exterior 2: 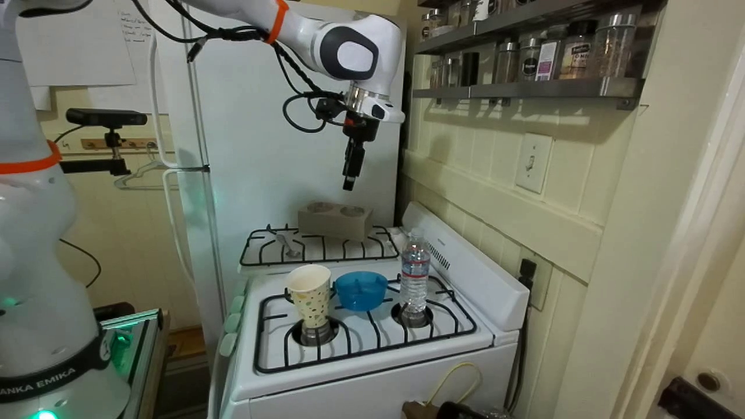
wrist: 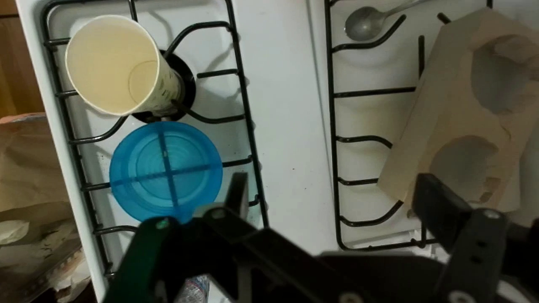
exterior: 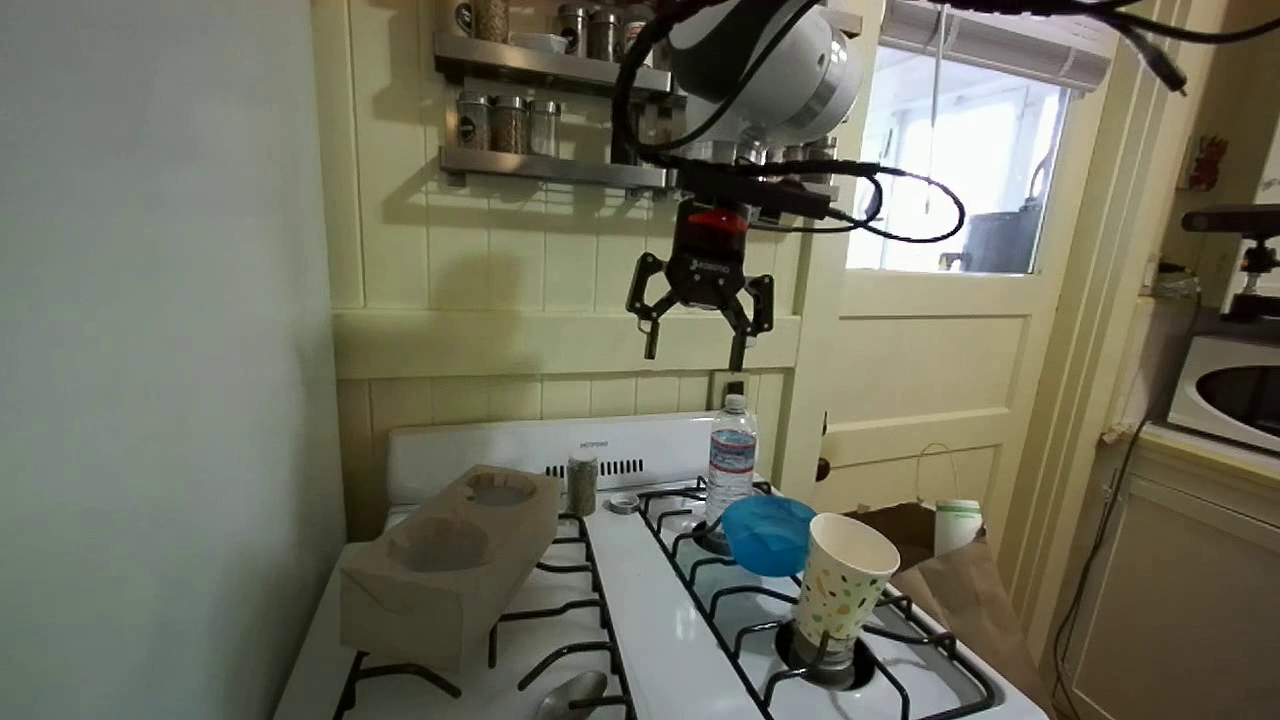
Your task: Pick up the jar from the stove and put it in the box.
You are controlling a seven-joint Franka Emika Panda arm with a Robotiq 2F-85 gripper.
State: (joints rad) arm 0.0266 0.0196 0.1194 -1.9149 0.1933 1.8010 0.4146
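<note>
Your gripper [exterior: 694, 350] hangs in the air higher than the box [exterior: 500, 582] and well apart from it, its jaws spread wide. You have the jar [exterior: 581, 488] upright on the stove [exterior: 650, 600], just beside one end of the box — whether the two touch, you cannot tell. A low ring-like object [exterior: 622, 504] lies by the jar on the side away from the box, so the jar sits hemmed between them. A spoon [wrist: 364, 24] lies near the box's other end. Across the stove from the box you have a water bottle [exterior 2: 415, 291], a blue bowl [exterior 2: 361, 290] and a speckled paper cup [exterior 2: 314, 299], the bowl between the other two. Farther from the box, a brown paper bag [exterior: 975, 605] shows a white-and-green cylinder [exterior: 957, 527] at its mouth. The refrigerator [exterior 2: 262, 166] rises on the box's opposite side — and a spice shelf [exterior: 560, 168] runs well above the box's height. In the wrist view, one of your fingers [wrist: 440, 208] covers part of the box; the jar is hard to make out there.
</note>
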